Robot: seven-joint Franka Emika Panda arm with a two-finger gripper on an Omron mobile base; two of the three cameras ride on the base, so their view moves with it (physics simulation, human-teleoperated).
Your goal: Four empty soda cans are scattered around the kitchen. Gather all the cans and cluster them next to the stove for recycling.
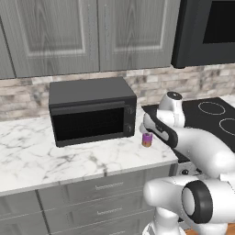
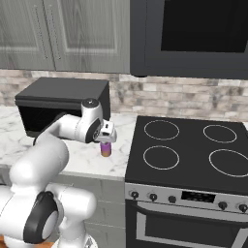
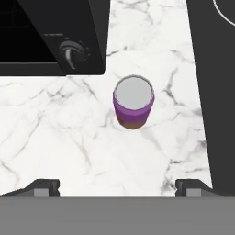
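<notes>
Standing below the open claw [image 3: 117,186]: purple can [image 3: 133,103].

No text, label, brand, number or sign can be read anywhere in these pictures. The pink-purple soda can [image 3: 133,103] shows plain colour bands and a bare silver top, with no lettering. The microwave [image 1: 92,117] has a dark front and a knob [image 3: 71,51] with no legible marks around it. The stove [image 2: 193,160] has a small dark display panel [image 2: 197,196] on its steel front between the knobs, but whatever stands on it is too small and blurred to make out.
</notes>
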